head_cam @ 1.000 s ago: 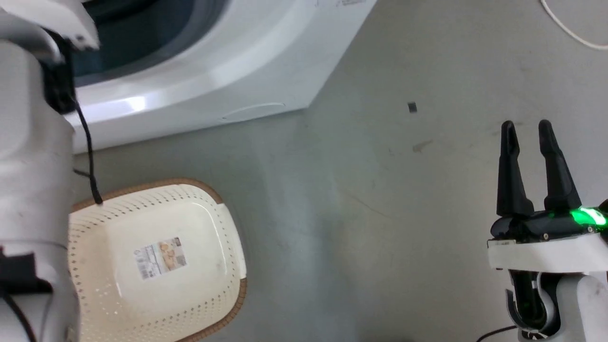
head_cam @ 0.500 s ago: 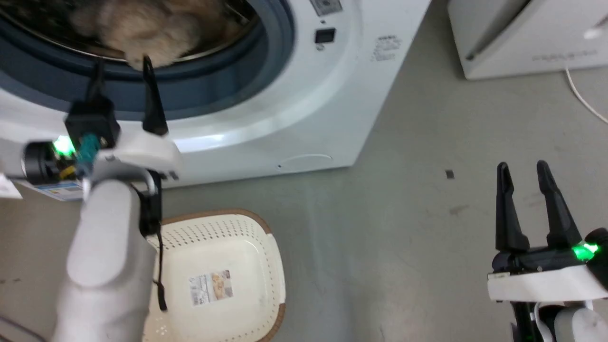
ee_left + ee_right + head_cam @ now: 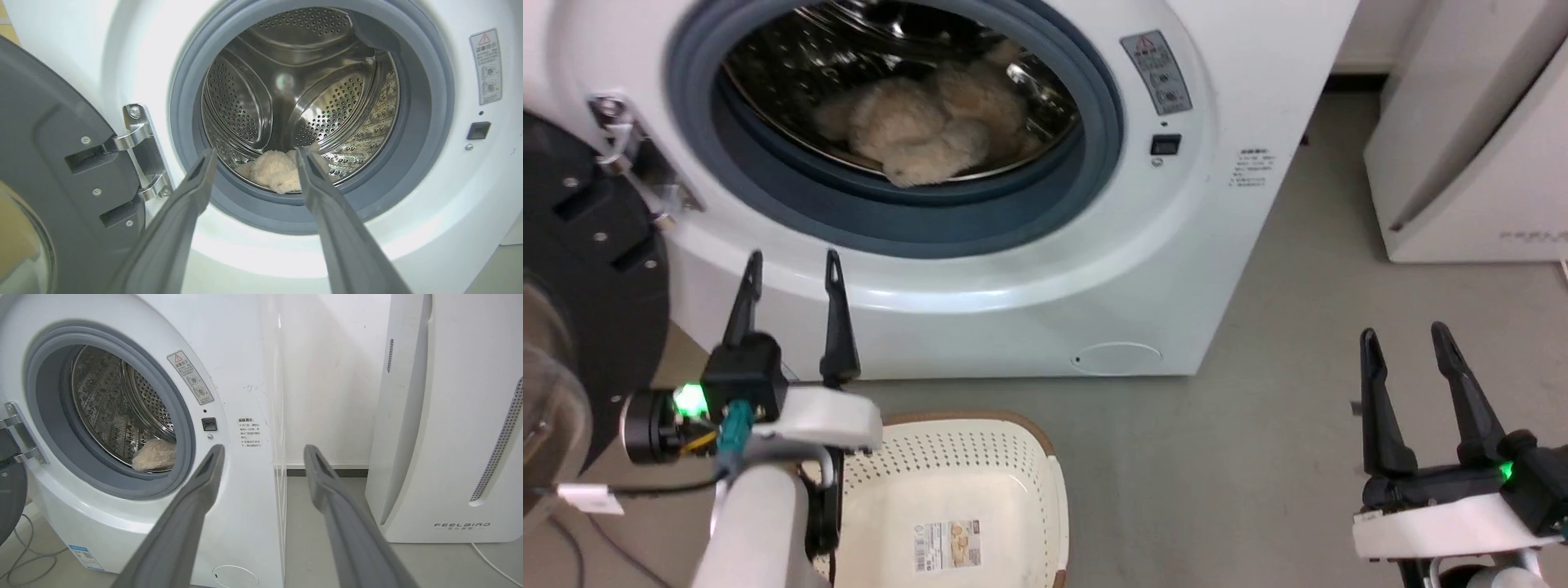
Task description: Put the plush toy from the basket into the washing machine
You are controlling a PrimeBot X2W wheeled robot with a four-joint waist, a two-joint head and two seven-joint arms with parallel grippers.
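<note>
Now, head view, arms: the left gripper (image 3: 792, 257) stands at lower left, fingers apart and empty, tips before the washing machine (image 3: 1176, 269) just below its porthole; the right gripper (image 3: 1402, 331) is low right over the floor, fingers apart, empty.
Head view, toy: the plush toy (image 3: 923, 131) lies in the drum, up-frame of the left gripper, shaggy cream-beige; the basket (image 3: 915, 457) sits on the floor under that arm.
Left wrist view: spread fingers frame the porthole; the plush toy (image 3: 276, 171) rests on the drum's bottom beyond the tips.
Right wrist view: spread fingers; a furry edge of the plush toy (image 3: 155, 455) shows inside the porthole, left of the tips.

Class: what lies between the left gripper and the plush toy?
In the head view, the front of the washing machine and its grey-blue door ring lie between the left gripper and the plush toy.
</note>
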